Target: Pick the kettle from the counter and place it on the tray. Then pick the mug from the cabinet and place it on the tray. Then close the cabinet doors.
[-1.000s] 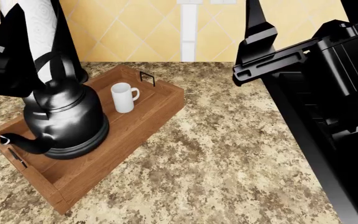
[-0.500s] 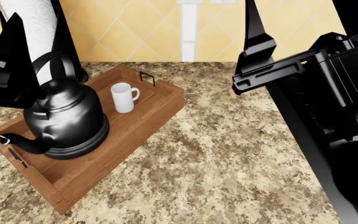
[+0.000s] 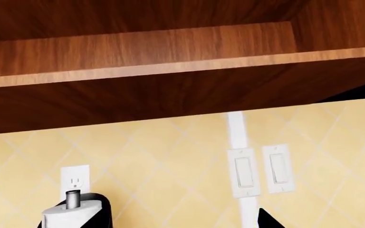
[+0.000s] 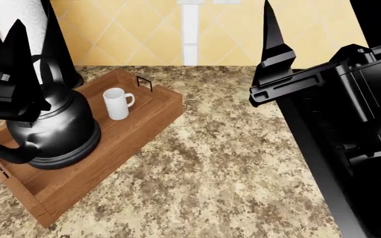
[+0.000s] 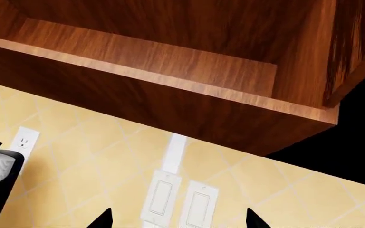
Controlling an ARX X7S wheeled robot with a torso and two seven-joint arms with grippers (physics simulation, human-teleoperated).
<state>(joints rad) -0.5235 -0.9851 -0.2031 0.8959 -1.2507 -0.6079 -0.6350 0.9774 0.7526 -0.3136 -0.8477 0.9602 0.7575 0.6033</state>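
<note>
The black kettle [image 4: 48, 124] stands upright on the wooden tray [image 4: 152, 115], spout toward the near end. The white mug [image 4: 115, 103] stands upright on the tray's far end, apart from the kettle. The tray rests on the speckled counter [image 4: 210, 178]. My left gripper [image 3: 182, 223] is open and empty, raised above the kettle, with one of its fingers [image 4: 17, 44] pointing up. My right gripper [image 5: 177, 221] is open and empty, raised over the counter's right side, with one of its fingers [image 4: 271, 39] pointing up. Both wrist views look up into the open wooden cabinet [image 3: 169, 47], which also shows in the right wrist view [image 5: 169, 52].
A paper-towel roll on a black holder [image 4: 18, 15] stands behind the tray. Wall switches [image 3: 258, 168] and an outlet [image 3: 74, 178] sit on the yellow tiled wall. A black stovetop edge [image 4: 323, 163] runs along the counter's right. A wooden panel [image 5: 353, 42] hangs at the cabinet's right.
Both grippers have come down slightly, fingers pointing up. The head view has shifted, so the tray, kettle and mug sit further left in the picture.
</note>
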